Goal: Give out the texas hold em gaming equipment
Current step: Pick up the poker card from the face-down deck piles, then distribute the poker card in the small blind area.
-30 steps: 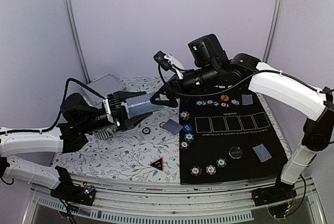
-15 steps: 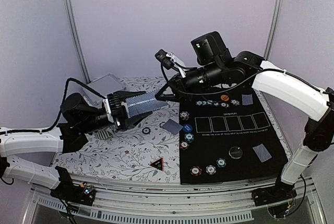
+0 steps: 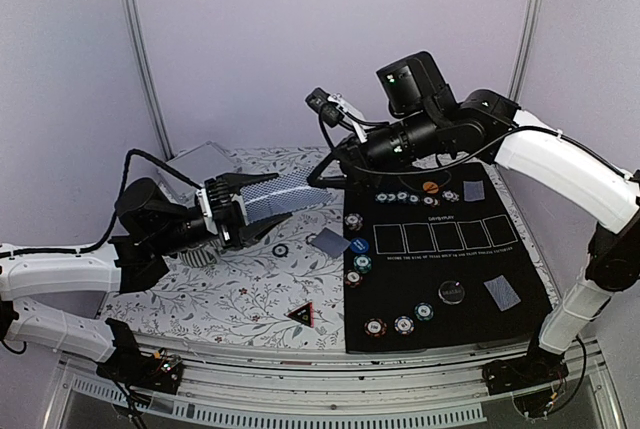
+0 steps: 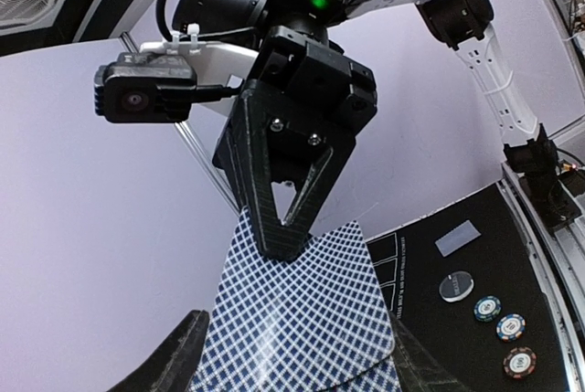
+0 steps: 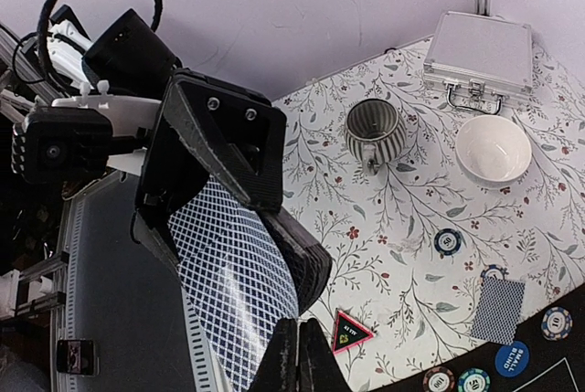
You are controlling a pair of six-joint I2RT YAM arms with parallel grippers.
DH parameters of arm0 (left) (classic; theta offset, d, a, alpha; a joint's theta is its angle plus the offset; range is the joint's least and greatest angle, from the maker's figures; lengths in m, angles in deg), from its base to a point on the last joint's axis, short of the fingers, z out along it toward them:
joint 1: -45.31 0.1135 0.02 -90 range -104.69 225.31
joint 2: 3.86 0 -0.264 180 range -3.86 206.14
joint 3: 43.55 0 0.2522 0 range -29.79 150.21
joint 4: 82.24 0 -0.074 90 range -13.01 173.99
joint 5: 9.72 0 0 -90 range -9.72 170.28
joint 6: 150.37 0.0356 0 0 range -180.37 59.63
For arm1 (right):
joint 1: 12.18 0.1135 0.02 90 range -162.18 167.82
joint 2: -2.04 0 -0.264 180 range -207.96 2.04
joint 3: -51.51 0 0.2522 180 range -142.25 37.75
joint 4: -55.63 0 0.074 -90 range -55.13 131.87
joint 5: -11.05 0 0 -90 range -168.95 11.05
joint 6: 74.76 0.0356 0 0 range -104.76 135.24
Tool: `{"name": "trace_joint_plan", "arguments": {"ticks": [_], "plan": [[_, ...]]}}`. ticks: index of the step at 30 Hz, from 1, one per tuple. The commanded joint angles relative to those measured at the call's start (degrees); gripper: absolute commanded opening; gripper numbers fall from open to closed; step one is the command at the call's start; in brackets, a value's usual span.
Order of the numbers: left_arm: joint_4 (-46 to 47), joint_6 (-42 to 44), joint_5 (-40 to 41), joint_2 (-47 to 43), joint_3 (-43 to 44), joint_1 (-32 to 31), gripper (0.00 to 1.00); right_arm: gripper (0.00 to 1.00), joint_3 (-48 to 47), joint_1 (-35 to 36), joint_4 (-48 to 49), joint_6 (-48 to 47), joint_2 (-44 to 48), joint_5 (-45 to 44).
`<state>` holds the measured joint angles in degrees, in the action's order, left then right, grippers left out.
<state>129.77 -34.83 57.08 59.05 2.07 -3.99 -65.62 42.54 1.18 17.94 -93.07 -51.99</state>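
My left gripper (image 3: 243, 211) hovers over the floral cloth, holding a deck of playing cards (image 3: 277, 194) with blue diamond-patterned backs. In the left wrist view the top card (image 4: 302, 314) fans forward off the deck. My right gripper (image 3: 330, 177) is shut on that card's far edge; its black fingers (image 4: 279, 232) pinch the card (image 5: 233, 287) in both wrist views. Striped poker chips (image 3: 403, 324), a blue button (image 3: 358, 245), a black disc (image 3: 452, 292) and dealt cards (image 3: 502, 293) lie on the black mat (image 3: 470, 264).
A single card (image 3: 328, 241), two chips (image 3: 281, 250) and a triangular marker (image 3: 302, 314) lie on the floral cloth. A silver case (image 5: 480, 49), striped mug (image 5: 375, 130) and white bowl (image 5: 494, 147) stand at the cloth's back left.
My right gripper went from open to shut on the top card's edge and drew back slightly to the right. The left arm held the deck still.
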Motion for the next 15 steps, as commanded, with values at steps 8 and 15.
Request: {"name": "trace_joint_plan", "arguments": {"ticks": [8, 15], "plan": [[2.13, 0.43, 0.16, -0.34, 0.14, -0.36, 0.56, 0.01, -0.66, -7.02, 7.61, 3.7, 7.95, 12.33], [2.12, 0.31, -0.07, -0.58, 0.16, -0.38, 0.56, 0.01, 8.39, -13.12, 23.51, 15.19, 10.62, 11.56]]}}
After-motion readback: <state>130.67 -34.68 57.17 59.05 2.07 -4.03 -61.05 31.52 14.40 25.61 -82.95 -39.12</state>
